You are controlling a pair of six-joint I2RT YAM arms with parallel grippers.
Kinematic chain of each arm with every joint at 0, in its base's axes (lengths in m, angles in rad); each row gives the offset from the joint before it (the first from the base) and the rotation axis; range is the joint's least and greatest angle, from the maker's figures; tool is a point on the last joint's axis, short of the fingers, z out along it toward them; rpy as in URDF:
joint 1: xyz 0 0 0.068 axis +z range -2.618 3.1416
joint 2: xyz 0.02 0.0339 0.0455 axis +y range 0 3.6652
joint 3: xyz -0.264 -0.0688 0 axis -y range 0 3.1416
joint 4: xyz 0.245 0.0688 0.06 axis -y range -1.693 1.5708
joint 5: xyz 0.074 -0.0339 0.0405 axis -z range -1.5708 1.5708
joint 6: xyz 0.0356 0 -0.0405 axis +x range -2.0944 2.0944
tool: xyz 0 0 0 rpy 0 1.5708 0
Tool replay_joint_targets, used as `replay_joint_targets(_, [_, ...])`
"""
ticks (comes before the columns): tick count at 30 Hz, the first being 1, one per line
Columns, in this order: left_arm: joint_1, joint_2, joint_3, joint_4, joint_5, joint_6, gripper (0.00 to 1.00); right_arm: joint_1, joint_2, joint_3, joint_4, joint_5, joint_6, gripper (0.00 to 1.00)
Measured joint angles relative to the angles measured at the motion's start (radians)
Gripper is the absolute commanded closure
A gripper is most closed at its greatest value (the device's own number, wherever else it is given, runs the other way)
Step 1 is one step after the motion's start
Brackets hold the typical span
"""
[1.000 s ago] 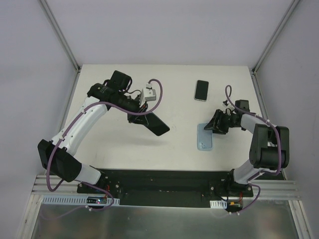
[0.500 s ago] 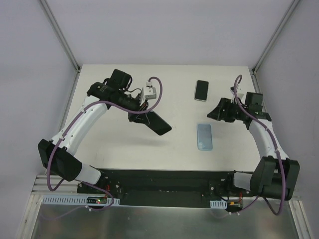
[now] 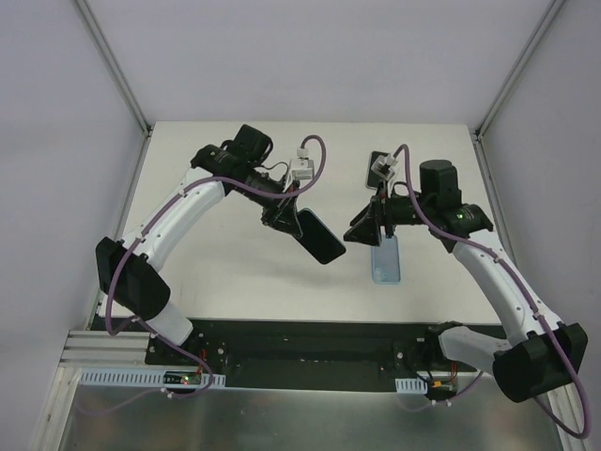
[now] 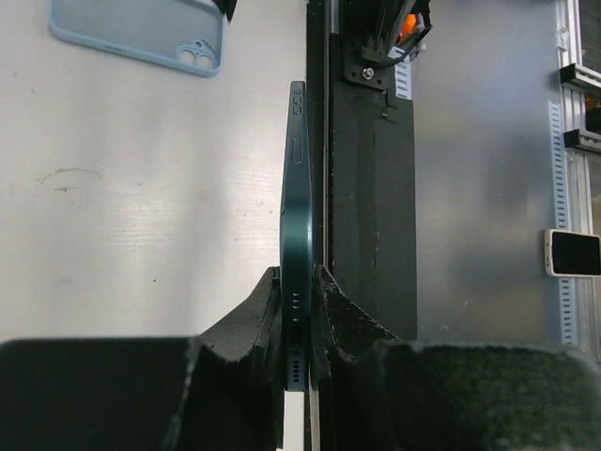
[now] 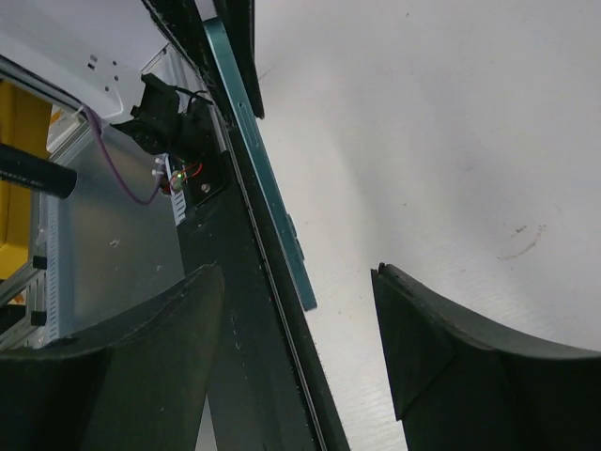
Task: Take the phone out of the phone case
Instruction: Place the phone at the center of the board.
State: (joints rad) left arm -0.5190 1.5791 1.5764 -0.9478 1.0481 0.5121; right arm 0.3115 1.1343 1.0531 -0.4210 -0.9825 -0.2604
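Note:
My left gripper [image 3: 286,212] is shut on one short end of a dark phone with a teal edge [image 3: 321,237] and holds it tilted above the table. In the left wrist view the phone [image 4: 298,188] stands edge-on between my fingers [image 4: 263,315]. An empty light blue case [image 3: 386,258] lies flat on the table, its camera cutout showing in the left wrist view [image 4: 141,33]. My right gripper [image 3: 362,233] is open just right of the phone's free end. In the right wrist view the phone's edge [image 5: 263,178] lies ahead of the open fingers [image 5: 441,348], untouched.
A second dark phone [image 3: 375,175] lies at the back of the table, partly behind my right arm's cable. The black base rail [image 3: 300,343] runs along the near table edge. Grey walls close in the table's back and sides.
My left arm has carried the phone right, toward the middle. My right arm has swung left from the right side over the blue case, its open gripper now at the phone's free end.

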Motion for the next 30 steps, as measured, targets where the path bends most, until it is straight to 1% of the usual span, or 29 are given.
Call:
replay_joint_targets(6, [-0.04,0.039,0.048,0.0,0.032,-0.026,1.0,0.079,0.025,0.006,-0.015,-0.005,-0.035,0.31])
replay_joint_targets(9, [-0.045,0.056,0.066,0.0,0.048,-0.034,1.0,0.101,0.049,0.006,-0.023,-0.004,-0.051,0.37])
replay_joint_targets(11, [-0.05,0.065,0.076,0.0,0.051,-0.038,1.0,0.114,0.065,0.006,-0.025,-0.004,-0.06,0.45])
replay_joint_targets(13, [-0.051,0.076,0.087,0.0,0.053,-0.044,1.0,0.126,0.077,0.006,-0.025,-0.004,-0.067,0.55])
replay_joint_targets(14, [-0.051,0.08,0.092,0.0,0.053,-0.047,1.0,0.131,0.08,0.005,-0.025,-0.005,-0.069,0.63])
replay_joint_targets(16, [-0.051,0.09,0.105,0.0,0.055,-0.052,1.0,0.139,0.082,0.002,-0.024,-0.006,-0.076,0.76])
replay_joint_targets(20, [-0.051,0.112,0.13,-0.006,0.069,-0.055,1.0,0.144,0.082,-0.009,-0.021,-0.023,-0.092,0.99])
replay_joint_targets(23, [-0.047,0.129,0.142,-0.03,0.084,-0.06,1.0,0.145,0.073,-0.029,0.003,-0.044,-0.102,1.0])
replay_joint_targets(24, [-0.047,0.133,0.146,-0.034,0.087,-0.059,0.97,0.144,0.068,-0.041,0.019,-0.047,-0.095,1.0])
replay_joint_targets(25, [-0.048,0.138,0.15,-0.039,0.087,-0.059,0.84,0.143,0.061,-0.055,0.037,-0.048,-0.083,1.0])
replay_joint_targets(26, [-0.049,0.144,0.154,-0.042,0.087,-0.059,0.69,0.14,0.055,-0.069,0.055,-0.048,-0.069,1.0])
replay_joint_targets(27, [-0.05,0.15,0.159,-0.042,0.087,-0.06,0.57,0.137,0.048,-0.082,0.072,-0.048,-0.052,1.0])
replay_joint_targets(28, [-0.05,0.155,0.163,-0.038,0.086,-0.059,0.49,0.132,0.042,-0.092,0.086,-0.048,-0.034,1.0])
replay_joint_targets(29, [-0.049,0.163,0.173,-0.03,0.089,-0.077,0.31,0.127,0.037,-0.101,0.099,-0.035,-0.011,1.0])
replay_joint_targets(30, [-0.047,0.169,0.186,-0.022,0.093,-0.085,0.23,0.122,0.036,-0.108,0.109,-0.025,0.012,1.0])
